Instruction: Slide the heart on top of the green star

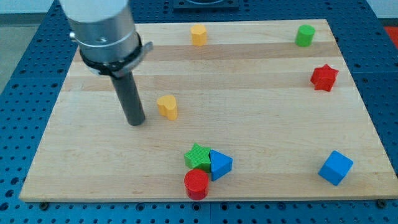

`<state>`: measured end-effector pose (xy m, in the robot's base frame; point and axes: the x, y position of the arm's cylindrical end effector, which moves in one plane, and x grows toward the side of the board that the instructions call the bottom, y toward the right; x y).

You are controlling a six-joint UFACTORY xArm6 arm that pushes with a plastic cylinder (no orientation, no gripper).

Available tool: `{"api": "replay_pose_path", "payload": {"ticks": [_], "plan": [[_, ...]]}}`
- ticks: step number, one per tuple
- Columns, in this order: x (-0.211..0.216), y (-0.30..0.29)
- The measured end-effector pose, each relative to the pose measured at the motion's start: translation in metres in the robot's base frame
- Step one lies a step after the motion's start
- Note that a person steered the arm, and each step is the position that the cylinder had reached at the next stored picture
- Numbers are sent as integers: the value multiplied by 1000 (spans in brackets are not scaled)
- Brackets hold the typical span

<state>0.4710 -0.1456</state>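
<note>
Heart first: the yellow heart sits just to the view's right of my tip, close beside it but not touching as far as I can tell. The green star lies toward the view's bottom and a little further right, so the line from heart to star runs down and to the right. My tip is level with the heart and slightly below it, which I judge to be the wrong side for that push; I would want to come round to the heart's upper left before driving it.

There is no pincer on this arm, only the dark rod, so nothing opens, closes or holds.

The heart looks small, chunky and yellow-orange, its notch hard to make out at this size. The star is crowded: a blue triangle touches its right side and a red cylinder sits just below it. A push that runs long could scatter that cluster, I reckon.

Another yellow block sits near the board's top edge.
</note>
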Motion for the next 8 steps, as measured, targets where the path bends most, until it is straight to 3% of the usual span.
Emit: {"api": "replay_pose_path", "payload": {"ticks": [1, 2, 3, 6, 8], "plan": [[-59, -17], [-124, 8], [-122, 25], [-2, 41], [9, 62]]}}
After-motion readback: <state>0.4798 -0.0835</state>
